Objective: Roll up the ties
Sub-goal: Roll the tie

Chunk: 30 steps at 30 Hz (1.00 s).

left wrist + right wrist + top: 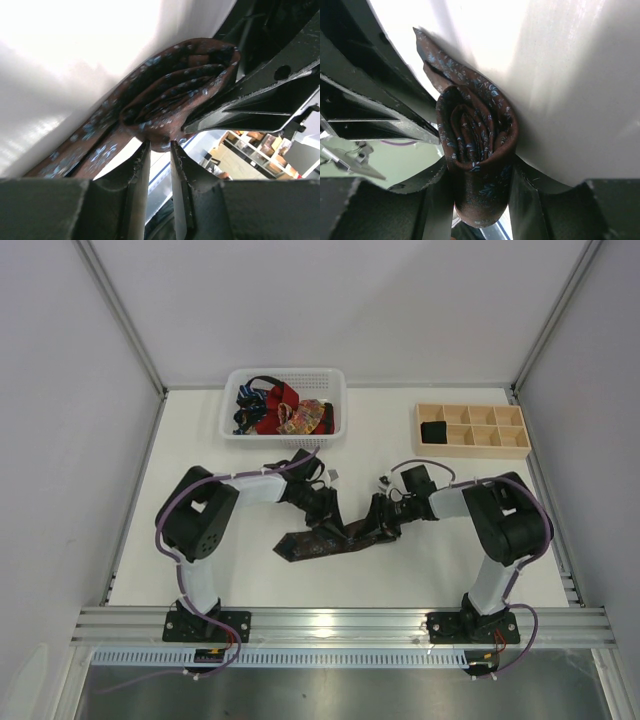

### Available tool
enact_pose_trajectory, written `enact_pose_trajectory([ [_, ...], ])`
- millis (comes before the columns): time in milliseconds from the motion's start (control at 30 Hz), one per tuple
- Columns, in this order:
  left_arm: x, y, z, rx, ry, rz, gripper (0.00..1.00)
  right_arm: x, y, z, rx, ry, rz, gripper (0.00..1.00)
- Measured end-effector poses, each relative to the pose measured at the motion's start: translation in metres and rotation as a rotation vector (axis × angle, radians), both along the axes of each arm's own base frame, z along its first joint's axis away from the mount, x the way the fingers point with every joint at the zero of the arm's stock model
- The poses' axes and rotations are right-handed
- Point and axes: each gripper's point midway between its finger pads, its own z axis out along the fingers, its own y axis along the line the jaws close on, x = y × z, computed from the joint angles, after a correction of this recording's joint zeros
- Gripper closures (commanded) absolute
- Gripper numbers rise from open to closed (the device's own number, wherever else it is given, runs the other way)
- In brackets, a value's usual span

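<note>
Fabric sits at mid-desk in the overhead view. The dark tie (312,545) lies flat on the white desk (450,540), one pointed end toward the left arm. Its other end rises to where the left claw (338,520) and right claw (372,525) meet tip to tip. I judge that a coil needs one holder and one helper, hence both arms crowd the same spot. More ties (278,410) are heaped in the white basket (232,430) at the back. The wooden tray (470,408) on the right holds one dark item in a leftmost cell, and rolled ties probably go there.

From the left wrist, the left claw (160,147) is almost closed, its tips nipping the bottom fold of the coil (180,90). The unrolled length runs off to the lower left along the desk. This pinch probably steadies the outer wrap while slack feeds in. A finger of the other arm bears on the coil from the right.

From the right wrist, the right claw (480,200) is clamped across the coil (477,130), one finger on each flank, with the spiral layers facing the camera. Squeezing the flanks likely stops the layers springing apart. With so much tie lying flat, I judge the rolling partway done.
</note>
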Motion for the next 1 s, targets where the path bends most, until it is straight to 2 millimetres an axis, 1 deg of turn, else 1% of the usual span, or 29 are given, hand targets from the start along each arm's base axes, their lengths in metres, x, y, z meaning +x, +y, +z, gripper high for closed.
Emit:
enact_pose_trajectory([
  [67, 0.002, 0.004, 0.001, 0.011, -0.010, 0.005, 0.72, 0.001, -0.001, 0.001, -0.032, 0.006, -0.005, 0.95],
  [100, 0.004, 0.006, 0.001, 0.015, -0.016, 0.009, 0.72, 0.002, -0.002, 0.002, -0.051, 0.008, -0.007, 0.95],
  [300, 0.023, 0.025, 0.013, 0.012, -0.076, 0.063, 0.72, 0.009, -0.013, 0.005, -0.200, 0.037, -0.035, 0.94],
  [433, 0.029, 0.039, 0.010, 0.026, -0.092, 0.087, 0.72, 0.013, -0.028, 0.009, -0.335, 0.044, -0.044, 0.93],
  [533, 0.025, 0.044, 0.003, 0.042, -0.089, 0.085, 0.72, 0.013, -0.042, 0.012, -0.456, 0.049, -0.050, 0.93],
  [700, 0.020, 0.047, -0.004, 0.044, -0.086, 0.083, 0.72, 0.005, -0.072, 0.017, -0.668, 0.070, -0.053, 0.93],
  [833, 0.015, 0.049, -0.009, 0.039, -0.091, 0.083, 0.72, 0.000, -0.091, 0.020, -0.819, 0.074, -0.046, 0.92],
  [900, 0.010, 0.051, -0.007, 0.036, -0.093, 0.083, 0.72, 0.000, -0.098, 0.023, -0.901, 0.060, -0.042, 0.92],
  [1000, 0.003, 0.054, 0.002, 0.014, -0.107, 0.078, 0.72, 0.004, -0.103, 0.025, -1.025, 0.029, -0.033, 0.90],
])
